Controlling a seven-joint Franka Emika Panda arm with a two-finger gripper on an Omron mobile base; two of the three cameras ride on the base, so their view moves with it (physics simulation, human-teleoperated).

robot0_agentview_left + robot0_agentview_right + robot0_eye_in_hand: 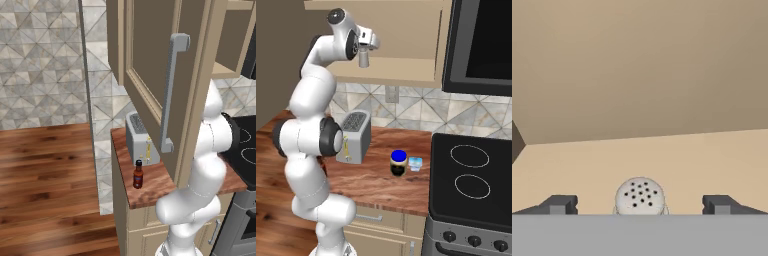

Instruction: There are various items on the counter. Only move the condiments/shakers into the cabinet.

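The small pale grey shaker with a perforated domed top [639, 196] stands upright on the tan floor of the open beige wall cabinet [662, 155], between the two dark fingertips [559, 204] of the gripper [363, 56]. The jaws stand wide apart, clear of the shaker on both sides; nothing is held. In the right base view the shaker stands at about 6 o'clock below the hand, at the cabinet's open shelf level. Judgement: this is the release step for the shaker, complete or nearly so. The small dark red-brown sauce bottle with black cap [138, 175] stands on the reddish-brown wood-grain counter [150, 190], at 7 o'clock of the silver toaster [140, 139]. The dark jar with blue lid [399, 163] remains near the black cooktop [471, 175]. The next move calls for withdrawing clear without tipping the shaker, then fetching the bottle.
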